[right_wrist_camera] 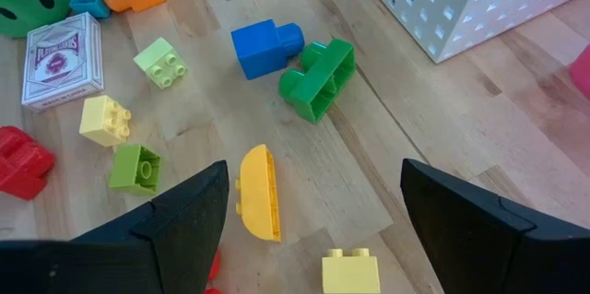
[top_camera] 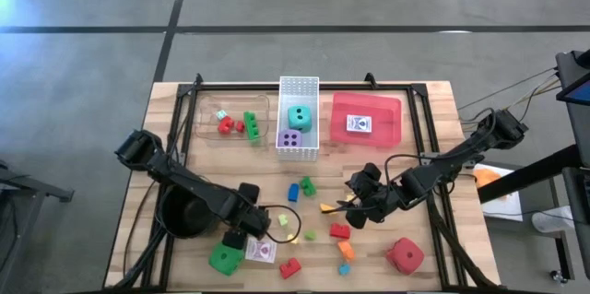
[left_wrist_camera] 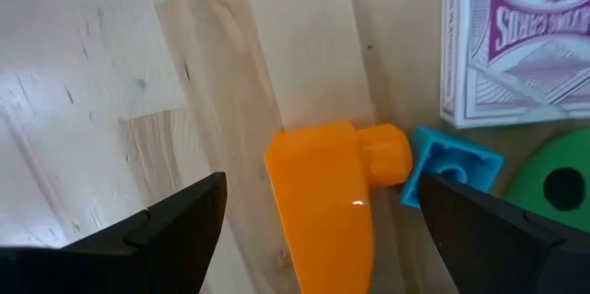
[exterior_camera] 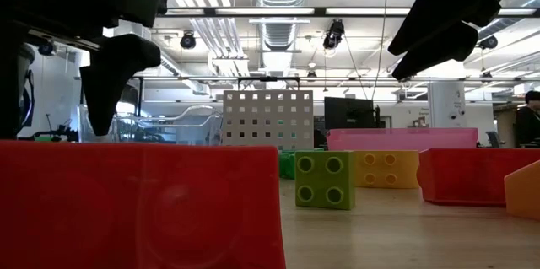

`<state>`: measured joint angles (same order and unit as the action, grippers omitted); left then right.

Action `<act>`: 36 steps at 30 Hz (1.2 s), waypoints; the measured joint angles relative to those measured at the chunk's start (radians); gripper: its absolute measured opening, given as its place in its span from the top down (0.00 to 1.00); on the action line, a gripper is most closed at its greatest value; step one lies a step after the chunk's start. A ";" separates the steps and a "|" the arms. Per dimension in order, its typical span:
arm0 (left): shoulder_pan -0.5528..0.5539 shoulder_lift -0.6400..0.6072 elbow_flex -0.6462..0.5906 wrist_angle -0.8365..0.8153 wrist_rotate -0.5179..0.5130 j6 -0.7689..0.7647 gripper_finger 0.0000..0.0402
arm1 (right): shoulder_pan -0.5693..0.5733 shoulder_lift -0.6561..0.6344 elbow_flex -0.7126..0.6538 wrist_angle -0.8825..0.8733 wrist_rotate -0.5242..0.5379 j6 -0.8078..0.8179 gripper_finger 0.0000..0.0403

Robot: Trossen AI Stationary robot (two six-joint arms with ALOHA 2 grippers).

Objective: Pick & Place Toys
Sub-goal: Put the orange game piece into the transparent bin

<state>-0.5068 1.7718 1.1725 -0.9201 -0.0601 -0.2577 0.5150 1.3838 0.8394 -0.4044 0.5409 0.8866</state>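
Observation:
My left gripper (top_camera: 243, 231) is open near the table's front left. In the left wrist view its fingers (left_wrist_camera: 175, 225) stand on either side of an orange brick (left_wrist_camera: 323, 202) lying on the wood, without touching it. A small blue brick (left_wrist_camera: 452, 170), a purple card pack (left_wrist_camera: 516, 45) and a green die (left_wrist_camera: 558, 183) lie just beyond. My right gripper (top_camera: 350, 209) is open above the table's middle. A yellow curved piece (right_wrist_camera: 260, 193) lies below and between its fingers (right_wrist_camera: 175, 225). A blue brick (right_wrist_camera: 263, 47) and a green brick (right_wrist_camera: 318, 77) lie farther on.
A white perforated basket (top_camera: 298, 87) at the back holds a teal die (top_camera: 299, 116) and a purple die (top_camera: 290, 138). A red tray (top_camera: 387, 110) holds a card pack. A clear bin (top_camera: 207, 119) holds bricks. A black pot (top_camera: 184, 216) and a red die (top_camera: 405, 254) stand in front.

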 joint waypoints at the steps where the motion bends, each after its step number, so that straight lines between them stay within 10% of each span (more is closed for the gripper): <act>1: 0.000 0.000 0.000 -0.001 0.000 0.000 0.12 | 0.000 0.000 0.000 0.000 0.000 0.000 0.23; 36: 0.038 0.018 -0.014 0.003 0.056 -0.143 0.12 | 0.000 0.000 0.000 0.004 0.000 0.001 0.23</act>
<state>-0.4686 1.7893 1.1582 -0.9167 -0.0040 -0.4007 0.5148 1.3834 0.8394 -0.4003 0.5411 0.8871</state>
